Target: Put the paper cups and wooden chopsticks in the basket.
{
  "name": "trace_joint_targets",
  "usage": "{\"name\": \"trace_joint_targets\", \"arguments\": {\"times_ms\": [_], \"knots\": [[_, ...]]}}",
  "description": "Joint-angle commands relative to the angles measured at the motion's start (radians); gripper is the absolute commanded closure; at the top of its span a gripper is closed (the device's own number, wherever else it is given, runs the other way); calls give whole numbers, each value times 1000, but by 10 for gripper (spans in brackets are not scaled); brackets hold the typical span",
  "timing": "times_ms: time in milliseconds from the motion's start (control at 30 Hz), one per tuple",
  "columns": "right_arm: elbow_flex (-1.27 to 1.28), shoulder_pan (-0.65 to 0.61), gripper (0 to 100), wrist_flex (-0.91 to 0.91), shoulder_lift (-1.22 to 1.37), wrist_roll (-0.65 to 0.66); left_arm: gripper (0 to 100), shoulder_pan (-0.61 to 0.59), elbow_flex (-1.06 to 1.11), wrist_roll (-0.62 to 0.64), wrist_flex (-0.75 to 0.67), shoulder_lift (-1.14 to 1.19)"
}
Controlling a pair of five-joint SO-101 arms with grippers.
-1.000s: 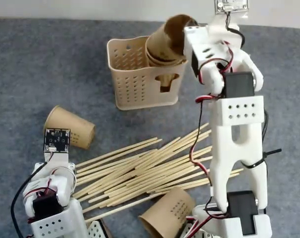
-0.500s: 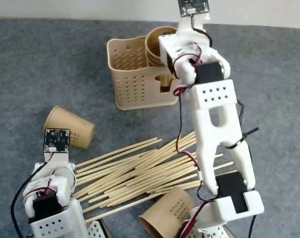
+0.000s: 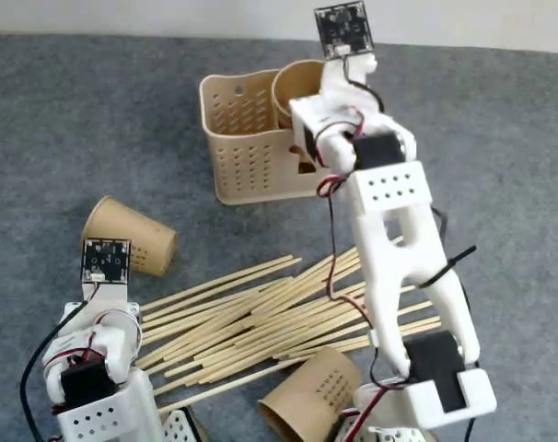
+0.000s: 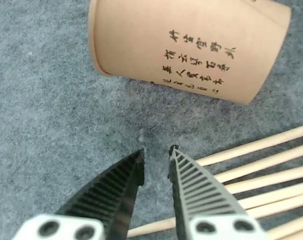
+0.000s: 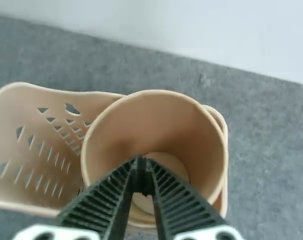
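Cup (image 5: 156, 120) sat in basket (image 5: 31, 125), R gripper (image 5: 141, 167) shut and empty over its opening; next: lift clear. L gripper (image 4: 156, 152) was part-open, empty.

left gripper (image 4: 156, 150) slightly parted; right gripper (image 5: 141, 167) closed, extended far forward.

The table (image 3: 76, 110) is being viewed from overhead. A lying paper cup (image 4: 191, 47) is being framed closely from above by the left wrist camera; the basket (image 5: 36, 145) is being shared by right wrist and high views.
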Motion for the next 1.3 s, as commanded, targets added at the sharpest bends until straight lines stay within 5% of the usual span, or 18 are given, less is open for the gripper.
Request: {"name": "trace_joint_targets", "arguments": {"times_ms": [0, 367, 1000, 1267], "knots": [[84, -18, 994, -44, -25, 11, 898, -15, -8, -5, -11, -15], [22, -64, 994, -5, -364, 14, 898, -15, -8, -5, -11, -15], [25, -426, 992, 811, -573, 120, 898, -15, -8, -5, -11, -15], [51, -591, 992, 977, -581, 118, 898, -15, -8, -5, -11, -15]]}}
